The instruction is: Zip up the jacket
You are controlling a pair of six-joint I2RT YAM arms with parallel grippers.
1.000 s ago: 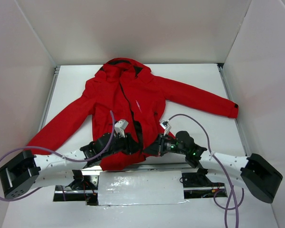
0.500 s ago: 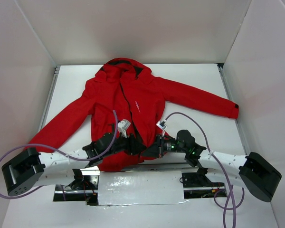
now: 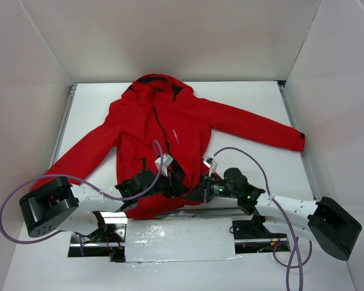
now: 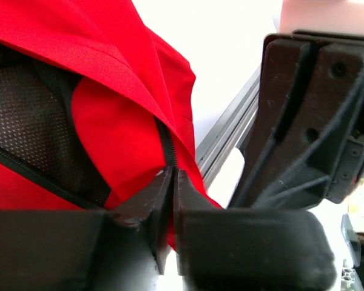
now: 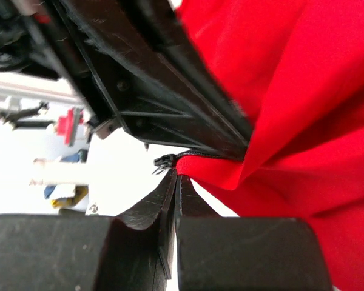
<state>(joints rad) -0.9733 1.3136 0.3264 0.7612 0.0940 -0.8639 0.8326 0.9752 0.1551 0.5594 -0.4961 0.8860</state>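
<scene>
Red jacket (image 3: 161, 121) flat, front open; table (image 3: 255, 100) near edge under its hem, sleeves spread sideways. Left gripper (image 4: 171, 177) clamped on hem zipper tape. Right gripper (image 5: 174, 179) jaws together, touching hem's zipper end.

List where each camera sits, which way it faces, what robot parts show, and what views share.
Top external: above and behind the bases, facing down on the jacket; shows both arms, left hand, right hand.
Left wrist: on the left arm, facing along its closed fingers at the zip.
Right wrist: likewise, along its own fingers at the zip's end.
Shared: all show the jacket's hem.
</scene>
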